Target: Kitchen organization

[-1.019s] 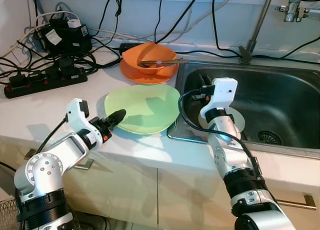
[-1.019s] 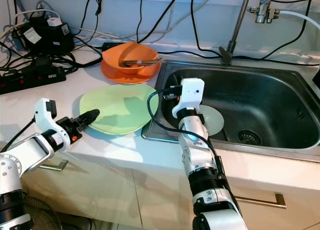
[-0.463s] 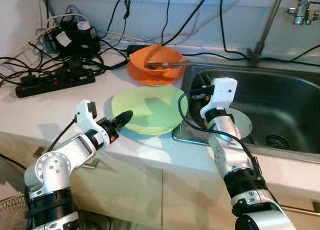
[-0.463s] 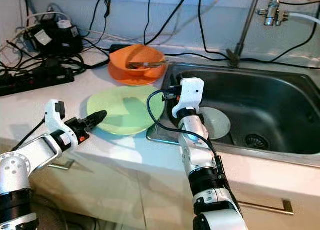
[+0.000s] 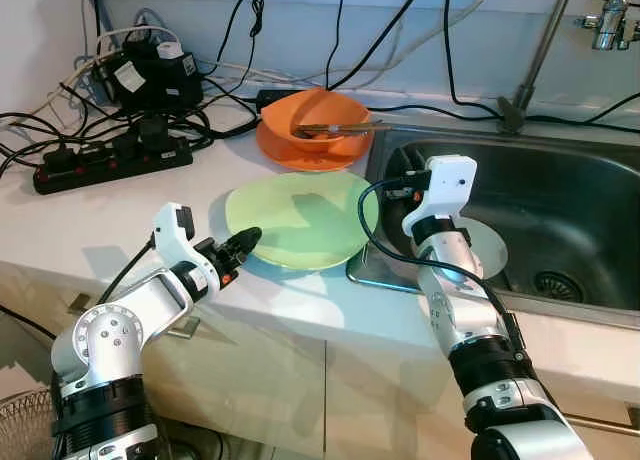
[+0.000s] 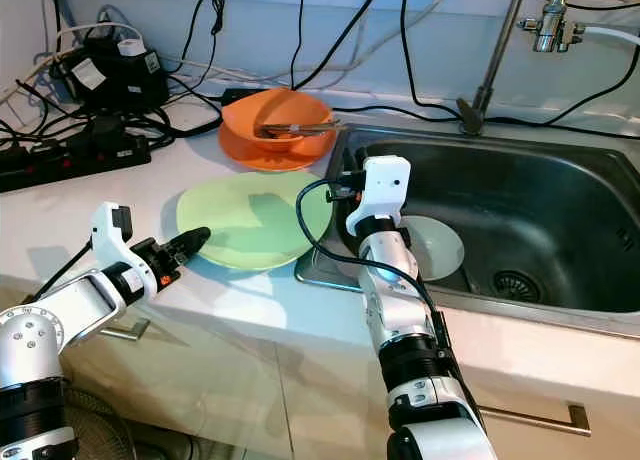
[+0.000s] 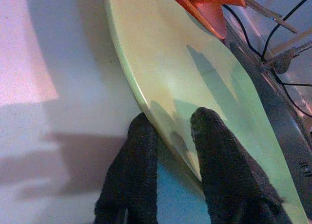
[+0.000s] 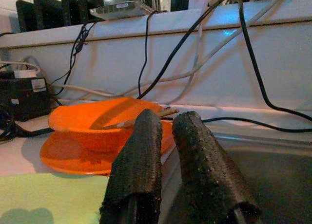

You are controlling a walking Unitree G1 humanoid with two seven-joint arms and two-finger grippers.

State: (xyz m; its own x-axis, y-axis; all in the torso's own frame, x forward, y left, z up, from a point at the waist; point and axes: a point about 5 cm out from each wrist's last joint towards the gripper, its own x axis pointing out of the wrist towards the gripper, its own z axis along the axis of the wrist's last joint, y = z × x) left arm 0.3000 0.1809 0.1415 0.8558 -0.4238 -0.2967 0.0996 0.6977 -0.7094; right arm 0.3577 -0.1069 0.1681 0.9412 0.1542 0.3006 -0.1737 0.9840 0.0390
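A pale green plate (image 5: 300, 220) lies on the white counter, its right edge hanging over the sink rim. My left gripper (image 5: 243, 243) is at the plate's near-left rim. In the left wrist view one finger (image 7: 144, 141) sits under the rim and the other rests on top, still open around the green plate's rim. Behind the plate, an orange bowl (image 5: 313, 120) stands on an orange plate and holds a utensil (image 5: 330, 130). My right gripper (image 8: 168, 119) is raised over the sink's left edge. It points toward the orange bowl (image 8: 97, 124) and is shut on nothing.
The steel sink (image 5: 570, 185) holds a pale round plate (image 5: 488, 248) near the drain (image 5: 553, 283). A faucet pipe (image 5: 535, 50) rises behind the sink. A black power strip (image 5: 110, 165), adapters and several cables crowd the counter's back left. The counter's front edge is close to my left arm.
The camera has shifted, so the whole scene has slid right. My left gripper stays at the plate's rim and my right gripper stays over the sink edge.
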